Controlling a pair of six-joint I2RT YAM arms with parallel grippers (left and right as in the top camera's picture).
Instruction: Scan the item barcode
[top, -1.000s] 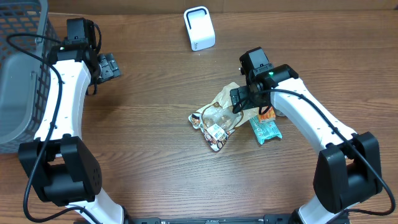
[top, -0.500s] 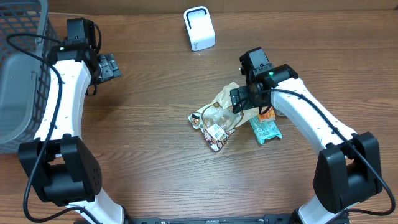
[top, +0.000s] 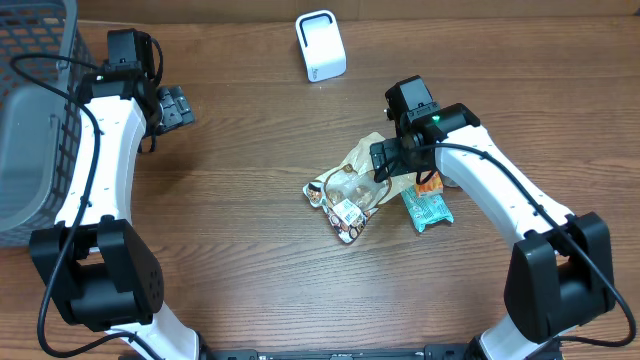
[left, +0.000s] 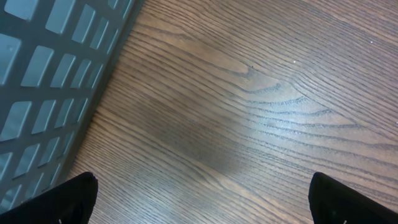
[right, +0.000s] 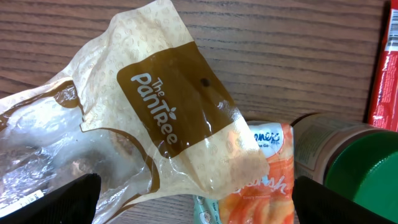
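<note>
Though hidden overhead, green-lidded container (right: 348, 168) sits beside orange pouch (right: 268, 180).

The left arm (top: 98, 150) rises from its base at seven o'clock and reaches up to about ten o'clock. There the left hand (top: 176, 106) points toward three o'clock with its jaws spread wide; in its wrist view the dark fingertips (left: 65, 200) sit at the two lower corners. The right arm (top: 490, 185) sweeps from five o'clock to just past centre toward two o'clock. The right hand (top: 382, 163) is angled down toward nine o'clock, its jaws fully apart, gripping nothing.
</note>
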